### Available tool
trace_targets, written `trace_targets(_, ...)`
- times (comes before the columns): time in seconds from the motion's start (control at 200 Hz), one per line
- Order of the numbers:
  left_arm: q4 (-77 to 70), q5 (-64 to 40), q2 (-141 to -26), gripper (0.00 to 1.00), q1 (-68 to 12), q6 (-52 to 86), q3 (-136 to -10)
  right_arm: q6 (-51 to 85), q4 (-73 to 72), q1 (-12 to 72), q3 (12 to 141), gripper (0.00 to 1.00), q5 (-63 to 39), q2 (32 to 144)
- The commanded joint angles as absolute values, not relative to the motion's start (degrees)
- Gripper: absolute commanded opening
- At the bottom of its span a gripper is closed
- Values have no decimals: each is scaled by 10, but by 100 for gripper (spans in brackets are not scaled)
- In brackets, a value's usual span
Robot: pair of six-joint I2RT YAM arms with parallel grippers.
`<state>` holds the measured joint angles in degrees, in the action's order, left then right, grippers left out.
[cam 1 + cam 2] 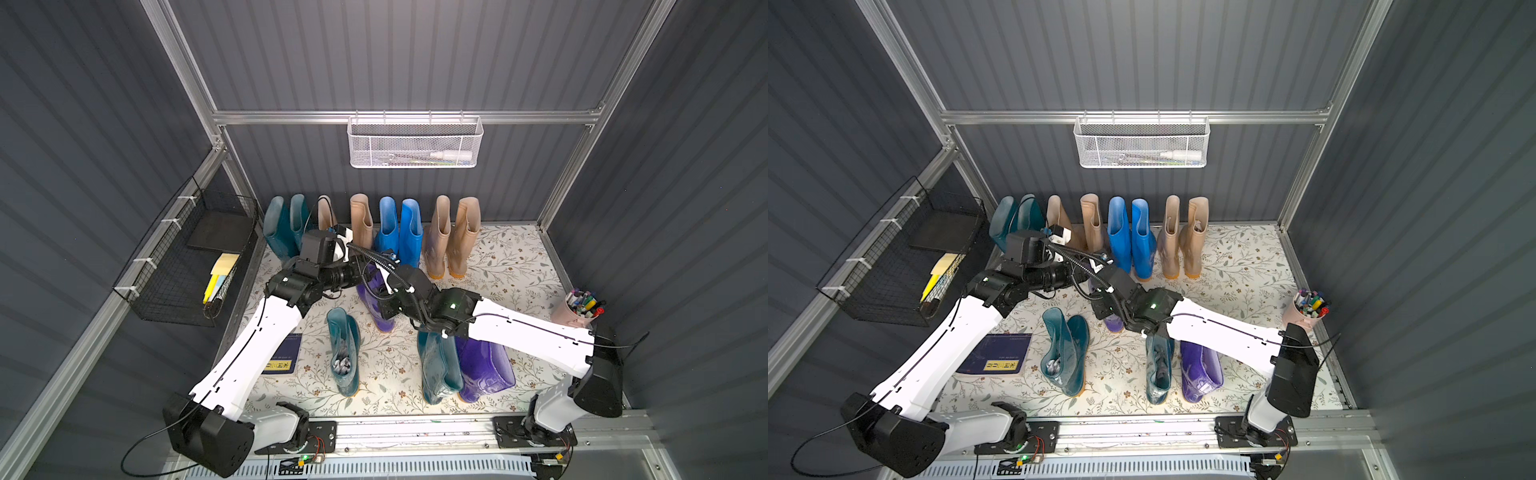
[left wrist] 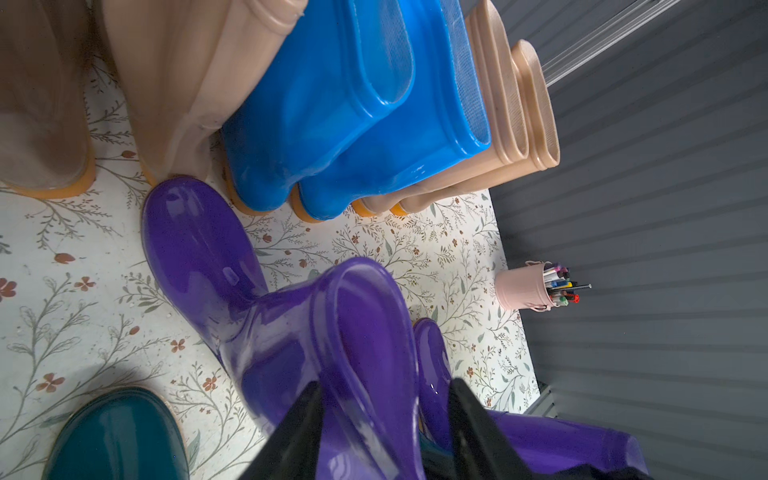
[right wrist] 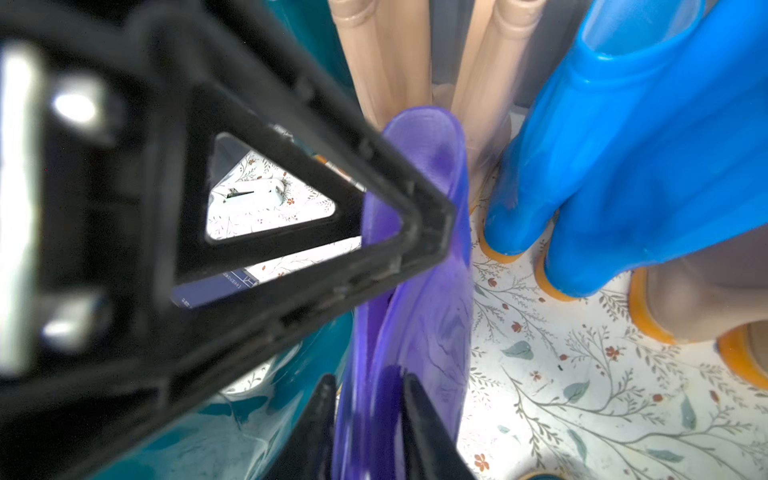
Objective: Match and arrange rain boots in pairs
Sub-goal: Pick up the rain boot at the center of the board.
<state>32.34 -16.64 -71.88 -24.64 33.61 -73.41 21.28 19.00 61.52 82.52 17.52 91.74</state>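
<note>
While purple boot (image 1: 369, 297) stands upright mid-frame in top view, right gripper (image 3: 369, 379) pinches cuff wall; left gripper (image 2: 384, 384) straddles cuff half-open, hold unclear.

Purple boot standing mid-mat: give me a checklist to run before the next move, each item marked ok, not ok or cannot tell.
1. Right hand on the standing purple boot: ok; its fingers pinch the cuff.
2. Left hand grip: cannot tell; its fingers straddle the same cuff.
3. Toe clear of the nearest beige boot: cannot tell; they sit very close.
4. Mate alongside: not ok; the second purple boot sits apart at the front, beside a teal boot.
5. Free spot by the back wall: ok; bare mat shows beyond the right-end beige pair.
</note>
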Motion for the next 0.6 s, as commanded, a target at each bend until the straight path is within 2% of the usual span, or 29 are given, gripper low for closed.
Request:
trace_targets(0.0,365,-123,-701,55,-243,321,-759,211,204,608,833,19,186,913)
trace_targets(0.175,401,-93,-687,71,-243,298,-787,205,204,590,827,9,170,906)
trace_targets(0.255,420,-80,-684,75,-243,288,-802,200,200,582,827,5,158,903)
trace_targets(0.375,441,-54,-673,79,-243,274,-828,179,191,575,835,0,136,898)
trace_targets(0.595,479,0,-658,80,-243,257,-849,125,215,572,896,0,97,900)
